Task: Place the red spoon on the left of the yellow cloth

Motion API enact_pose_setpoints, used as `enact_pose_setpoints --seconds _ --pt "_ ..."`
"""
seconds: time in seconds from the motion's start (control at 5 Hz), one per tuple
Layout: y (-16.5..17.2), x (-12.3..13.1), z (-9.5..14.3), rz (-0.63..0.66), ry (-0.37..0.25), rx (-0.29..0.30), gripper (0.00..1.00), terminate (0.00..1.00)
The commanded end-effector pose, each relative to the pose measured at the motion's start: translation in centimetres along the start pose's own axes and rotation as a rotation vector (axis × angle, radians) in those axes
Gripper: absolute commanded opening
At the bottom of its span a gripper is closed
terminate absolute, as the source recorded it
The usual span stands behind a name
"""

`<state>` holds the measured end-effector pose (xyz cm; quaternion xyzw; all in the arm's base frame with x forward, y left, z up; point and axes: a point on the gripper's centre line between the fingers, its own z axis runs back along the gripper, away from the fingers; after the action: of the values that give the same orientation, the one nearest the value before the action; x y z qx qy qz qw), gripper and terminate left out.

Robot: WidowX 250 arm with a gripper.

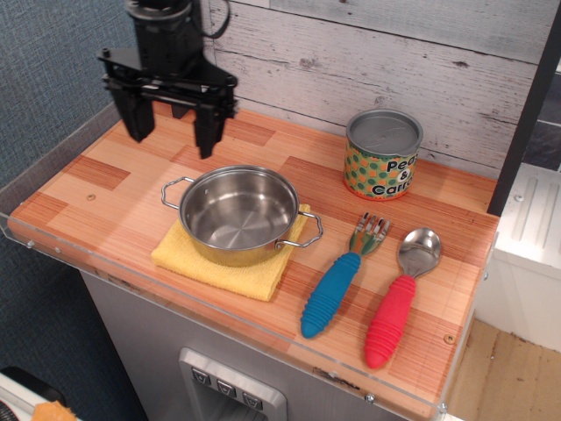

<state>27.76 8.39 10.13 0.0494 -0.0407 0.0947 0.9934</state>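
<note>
The red spoon (399,298) lies at the right front of the wooden counter, handle toward the front, silver bowl toward the back. The yellow cloth (228,263) lies at the centre front, mostly under a steel pot (238,213). My gripper (171,139) hangs open and empty above the counter, behind and to the left of the pot, far from the spoon. Its two black fingers (209,132) point down.
A blue-handled fork (337,281) lies just left of the spoon. A tin can (380,155) stands at the back right. A clear plastic rim (53,153) borders the counter's left and front edges. A wooden plank wall rises behind.
</note>
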Motion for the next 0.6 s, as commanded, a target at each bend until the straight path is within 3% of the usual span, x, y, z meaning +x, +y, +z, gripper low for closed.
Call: enact_pose_setpoints --seconds 0.0,0.2,0.4 --pt "-7.1 -0.2 2.0 -0.151 -0.072 -0.039 1.0 0.0" --pt "-10.8 -0.4 2.2 -0.243 -0.089 -0.039 1.0 0.0" --pt "-14.6 -0.7 1.2 -0.247 -0.074 -0.075 1.0 0.0"
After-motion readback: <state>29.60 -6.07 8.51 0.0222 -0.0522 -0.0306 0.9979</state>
